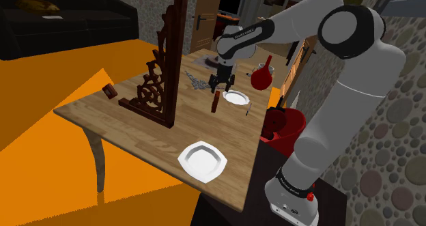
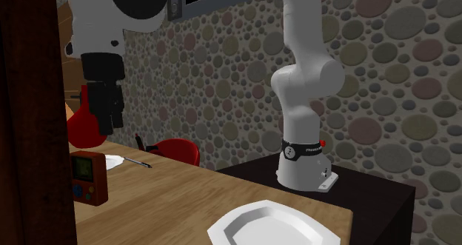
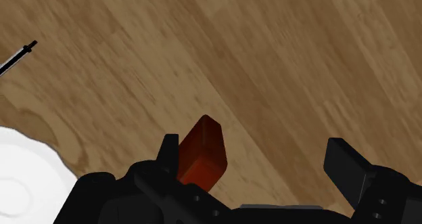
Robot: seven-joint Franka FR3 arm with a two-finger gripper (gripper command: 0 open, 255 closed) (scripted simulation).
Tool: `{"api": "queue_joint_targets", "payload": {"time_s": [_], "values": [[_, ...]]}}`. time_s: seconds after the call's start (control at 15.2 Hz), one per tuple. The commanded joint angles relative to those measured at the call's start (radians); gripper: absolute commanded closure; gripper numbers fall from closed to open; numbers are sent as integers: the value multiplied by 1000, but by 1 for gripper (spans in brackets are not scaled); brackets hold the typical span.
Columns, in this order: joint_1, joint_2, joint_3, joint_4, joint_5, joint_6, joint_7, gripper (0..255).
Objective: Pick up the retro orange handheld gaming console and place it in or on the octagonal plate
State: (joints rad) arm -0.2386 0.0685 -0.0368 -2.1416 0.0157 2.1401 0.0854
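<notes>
On the wooden table the orange-red console stands upright. Above it, off-centre, hangs the gripper, fingers apart. Centre it over the console before descending.

Looks like matt, grained wood on the tabletop; smooth plain white on the octagonal plate; smooth orange-red casing on the console; dark carved wood on the bracket; rough pebbles on the wall.
</notes>
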Motion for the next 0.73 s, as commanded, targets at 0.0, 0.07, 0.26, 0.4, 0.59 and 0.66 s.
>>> {"api": "queue_joint_targets", "payload": {"time_s": [0.0, 0.07, 0.26, 0.4, 0.59, 0.66], "values": [[-11, 61, -11, 43, 0, 20, 21, 0], [-17, 94, -18, 67, 1, 30, 29, 0], [-21, 130, -23, 72, 3, 61, 33, 0], [-21, 143, -22, 61, 5, 86, 32, 0], [-22, 165, -22, 46, 7, 123, 31, 0], [-22, 169, -22, 43, 7, 130, 31, 0]]}}
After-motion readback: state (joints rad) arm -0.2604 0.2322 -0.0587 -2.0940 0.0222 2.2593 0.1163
